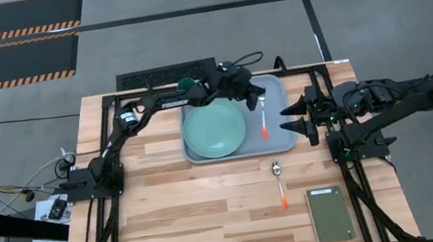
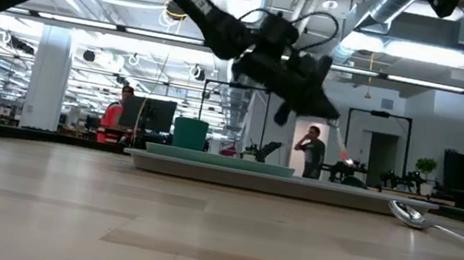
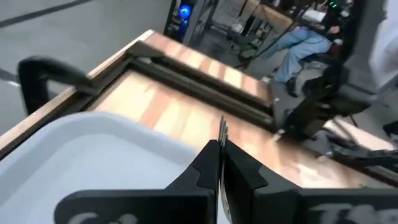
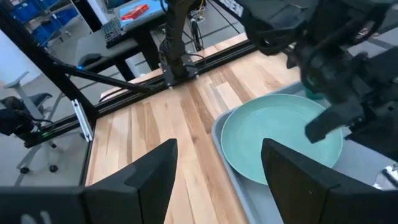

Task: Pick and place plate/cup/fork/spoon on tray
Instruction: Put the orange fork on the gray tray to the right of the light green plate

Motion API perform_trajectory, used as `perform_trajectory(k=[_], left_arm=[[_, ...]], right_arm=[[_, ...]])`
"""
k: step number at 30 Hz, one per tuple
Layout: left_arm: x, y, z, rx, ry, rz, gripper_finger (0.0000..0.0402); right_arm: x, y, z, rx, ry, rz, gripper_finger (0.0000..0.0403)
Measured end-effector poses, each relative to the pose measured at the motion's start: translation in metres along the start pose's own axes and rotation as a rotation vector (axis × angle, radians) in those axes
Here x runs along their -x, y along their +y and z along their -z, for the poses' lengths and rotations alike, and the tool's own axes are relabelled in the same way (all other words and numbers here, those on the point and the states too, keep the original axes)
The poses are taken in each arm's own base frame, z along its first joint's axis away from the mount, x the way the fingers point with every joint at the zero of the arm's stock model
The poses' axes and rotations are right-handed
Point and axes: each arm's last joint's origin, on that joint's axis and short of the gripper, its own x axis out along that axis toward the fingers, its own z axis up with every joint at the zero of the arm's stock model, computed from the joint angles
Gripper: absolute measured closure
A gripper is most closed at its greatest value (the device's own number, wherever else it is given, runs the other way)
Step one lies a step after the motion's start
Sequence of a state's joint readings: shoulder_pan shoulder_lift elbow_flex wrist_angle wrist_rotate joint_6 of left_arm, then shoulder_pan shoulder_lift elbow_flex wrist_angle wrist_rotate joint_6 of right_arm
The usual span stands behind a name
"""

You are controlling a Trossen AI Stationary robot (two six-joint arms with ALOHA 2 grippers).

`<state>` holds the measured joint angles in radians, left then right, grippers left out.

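The pale blue-grey tray [image 1: 283, 141] lies at the table's far middle. The mint-green plate [image 1: 213, 130] rests in its left half, and the dark green cup [image 1: 187, 83] stands at its far left corner. My left gripper [image 1: 259, 100] is above the tray's right half, shut on the fork [image 1: 263, 123], whose orange handle [image 1: 265, 133] points toward the near edge. The spoon [image 1: 279, 182] lies flat on the table in front of the tray. My right gripper [image 1: 295, 119] waits open and empty just off the tray's right edge. My left gripper pinches the fork between its two shut fingers, at the metal part near the tines. The tines [image 3: 222, 127] stick out past the fingertips in the left wrist view. The orange handle [image 2: 339, 149] hangs slanting below the fingers, clear of the tray.
A small dark green-grey slab [image 1: 331, 213] lies at the table's near right. The dark frame rails [image 1: 353, 187] run along both sides of the table. In the low view, people [image 2: 311, 152] stand in the room beyond the table.
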<state>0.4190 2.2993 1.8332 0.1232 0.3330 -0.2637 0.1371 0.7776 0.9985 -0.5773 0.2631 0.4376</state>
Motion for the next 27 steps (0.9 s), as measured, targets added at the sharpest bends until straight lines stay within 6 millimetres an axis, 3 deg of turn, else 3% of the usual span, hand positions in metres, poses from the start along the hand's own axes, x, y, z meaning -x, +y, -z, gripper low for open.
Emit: perform_trajectory(k=[6, 11, 17, 27], left_arm=[[0.004, 0.022, 0.003, -0.016, 0.018, -0.048, 0.0401], [0.002, 0.021, 0.013, -0.030, 0.047, -0.064, 0.0401], [-0.014, 0.023, 0.042, -0.009, 0.104, -0.064, 0.0402], [-0.012, 0.038, 0.045, 0.056, 0.112, -0.171, 0.0401]], right_arm=[[0.000, 0.000, 0.000, 0.002, 0.000, 0.000, 0.0143], [0.000, 0.000, 0.000, 0.004, -0.001, 0.000, 0.0143], [-0.001, 0.000, 0.000, 0.004, 0.000, 0.000, 0.0143], [-0.001, 0.000, 0.000, 0.004, 0.001, 0.000, 0.0143]])
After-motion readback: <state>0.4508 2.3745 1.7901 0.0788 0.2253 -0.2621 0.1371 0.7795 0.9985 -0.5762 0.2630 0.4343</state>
